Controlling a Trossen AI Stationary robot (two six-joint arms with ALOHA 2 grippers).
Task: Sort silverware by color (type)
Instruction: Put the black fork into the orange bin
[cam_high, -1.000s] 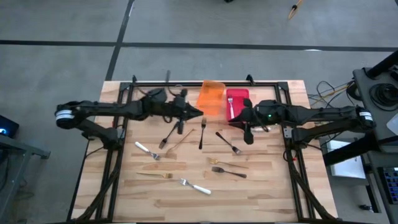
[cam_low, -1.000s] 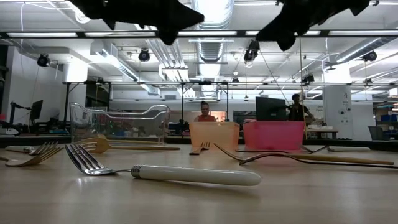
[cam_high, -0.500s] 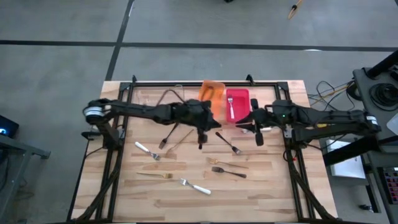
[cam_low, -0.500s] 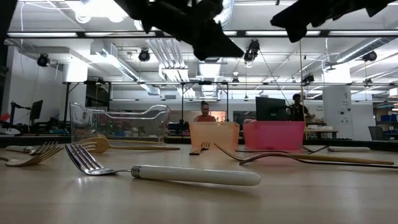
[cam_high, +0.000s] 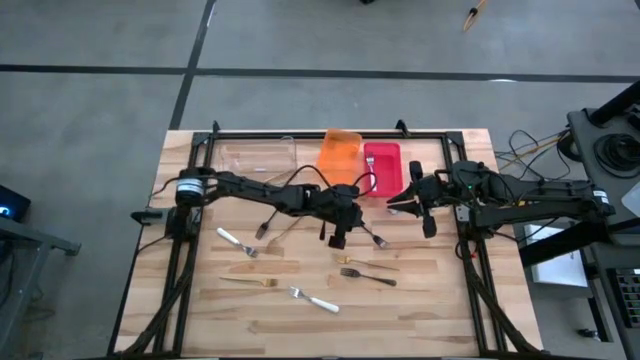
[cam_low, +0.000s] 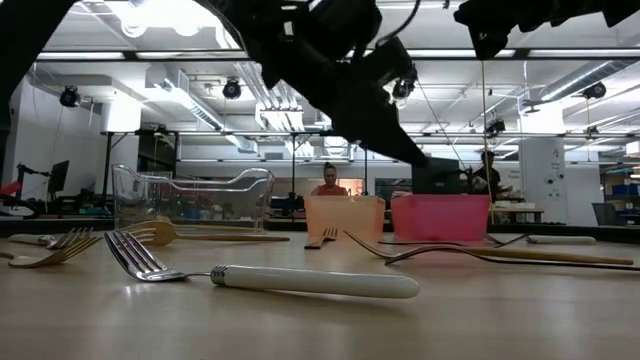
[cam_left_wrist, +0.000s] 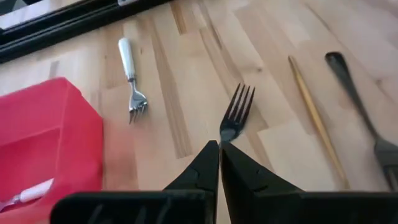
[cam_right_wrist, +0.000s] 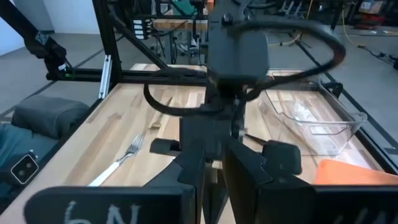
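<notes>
My left gripper (cam_high: 341, 238) (cam_left_wrist: 219, 148) is shut. It slants down over the middle of the table, clear of the wood in the low view (cam_low: 424, 160). Its tips stand just short of a black fork (cam_high: 372, 238) (cam_left_wrist: 237, 109) that lies flat. Other silverware lies flat around it: a white-handled fork (cam_left_wrist: 129, 70), a gold piece (cam_left_wrist: 313, 118), another black piece (cam_left_wrist: 356, 90). My right gripper (cam_high: 394, 204) (cam_right_wrist: 214, 177) hovers beside the red bin (cam_high: 385, 163), its fingers a narrow gap apart with nothing between them.
A clear bin (cam_high: 256, 155), an orange bin (cam_high: 339, 153) and the red bin stand along the far edge; a white handle (cam_left_wrist: 25, 193) shows inside the red one. More forks lie toward the near edge (cam_high: 315, 300) and the left (cam_high: 236, 242). People stand in the room behind.
My left gripper has swung from beside the orange bin toward the near edge and down, rolling a little, and now slants over the black fork, still shut. My right gripper has drawn back from the red bin toward the table's right edge.
</notes>
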